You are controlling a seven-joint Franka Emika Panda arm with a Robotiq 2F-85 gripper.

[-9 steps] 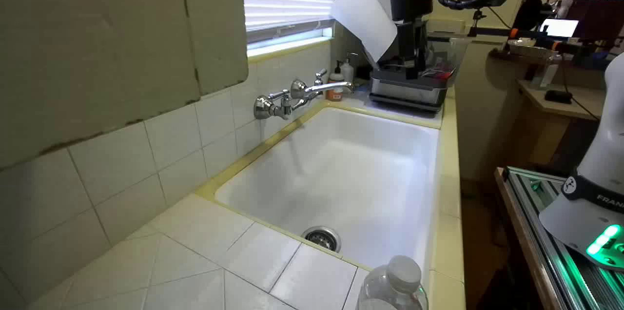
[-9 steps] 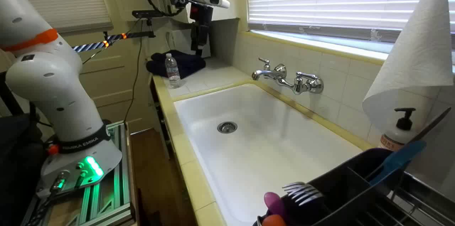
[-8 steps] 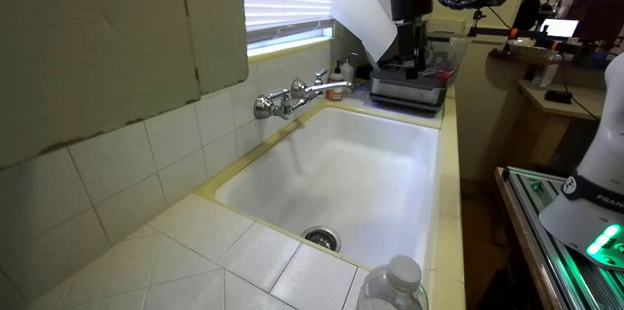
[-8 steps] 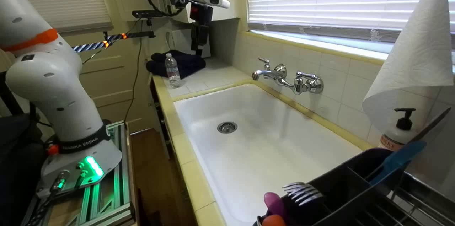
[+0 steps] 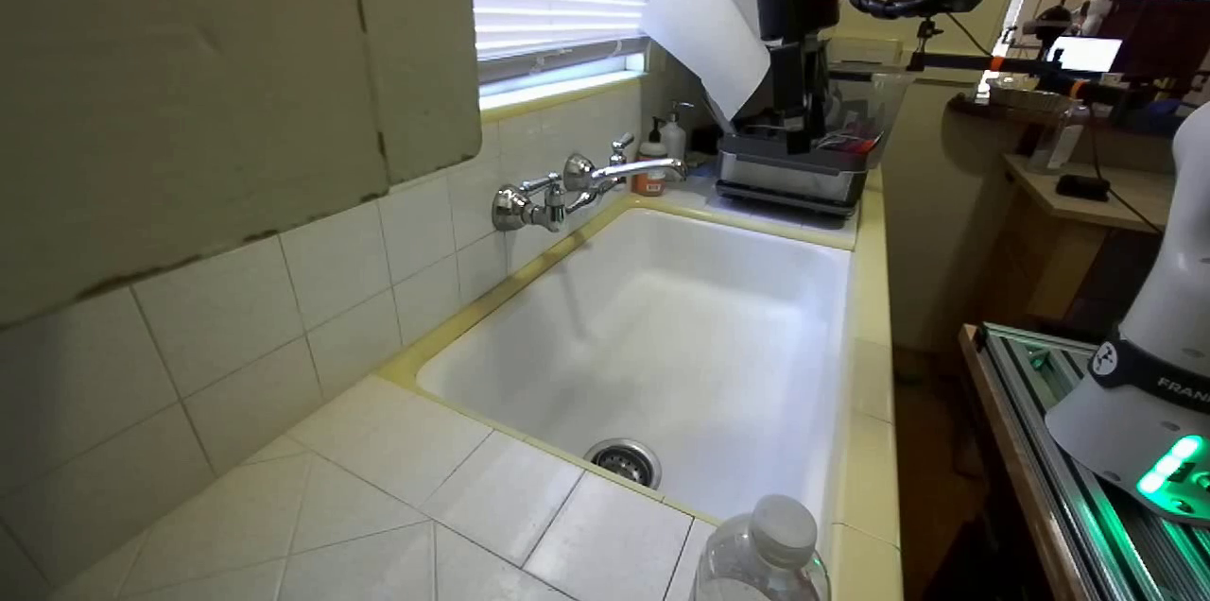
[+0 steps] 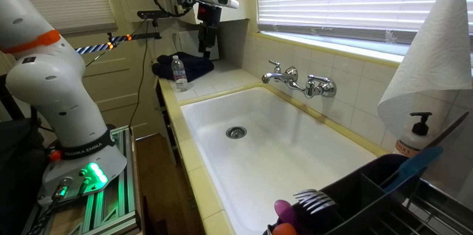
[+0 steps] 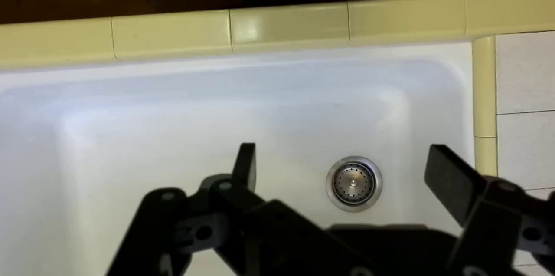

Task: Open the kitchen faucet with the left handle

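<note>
Straight down through the wrist view, and there's the gripper (image 7: 341,164), released, its jaws standing wide apart over the white sink (image 7: 173,150). The round drain (image 7: 353,182) shows up between those jaws, yellow trim (image 7: 290,26) borders the sink, and pale worktop (image 7: 527,74) tiles come in on the right.

In an exterior view, here's the faucet (image 5: 579,173), all chrome, mounted on the tiled wall (image 5: 345,242), its spout (image 5: 648,168) reaching out over the sink. The left handle (image 5: 542,183) is the nearer of its two, close to the wall, and the gripper hangs high in the air, well apart from it. A bottle (image 5: 761,549) stands right up close; at the far end sits a rack (image 5: 794,176), pump bottles (image 5: 652,162) near it.

In an exterior view, the left handle is the farther of the pair, showing just above the spout. The bottle is upright on the worktop, just beside a dark cloth (image 6: 194,65). Closer in, a fork (image 6: 315,201) and a blue utensil (image 6: 412,167) stick up from a dark holder (image 6: 360,211), while a paper towel (image 6: 432,43) hangs at the right. From here the jaws overlap, so their gap can't be judged.
</note>
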